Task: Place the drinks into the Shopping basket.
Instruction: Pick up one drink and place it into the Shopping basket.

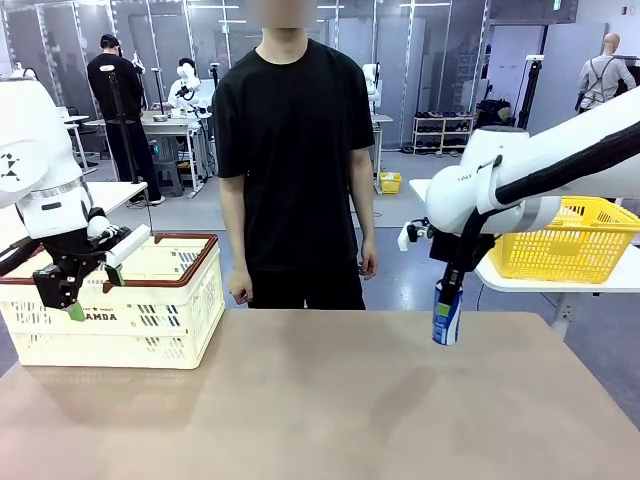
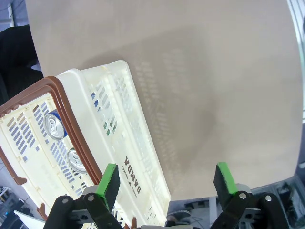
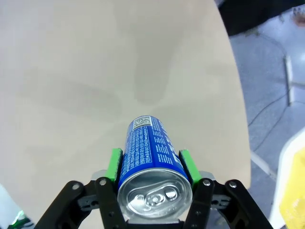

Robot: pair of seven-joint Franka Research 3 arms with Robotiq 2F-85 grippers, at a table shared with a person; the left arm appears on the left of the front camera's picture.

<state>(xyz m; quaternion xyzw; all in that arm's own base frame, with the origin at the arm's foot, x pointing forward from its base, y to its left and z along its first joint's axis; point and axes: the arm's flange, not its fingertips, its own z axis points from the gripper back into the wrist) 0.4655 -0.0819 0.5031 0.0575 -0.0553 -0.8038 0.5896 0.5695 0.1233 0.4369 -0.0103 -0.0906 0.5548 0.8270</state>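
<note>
Right tool (image 1: 447,312) pinching blue can (image 1: 446,314), upright, near tabletop (image 1: 330,400) far right edge. Basket (image 1: 150,320) way over at far left corner; left tool (image 2: 167,183) spread, empty, right beside it.

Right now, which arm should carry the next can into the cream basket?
Right. The right gripper has its pads against a blue can at the table's right side. The left gripper is open, holding nothing, beside the Shopping basket, which already holds two cans.
</note>
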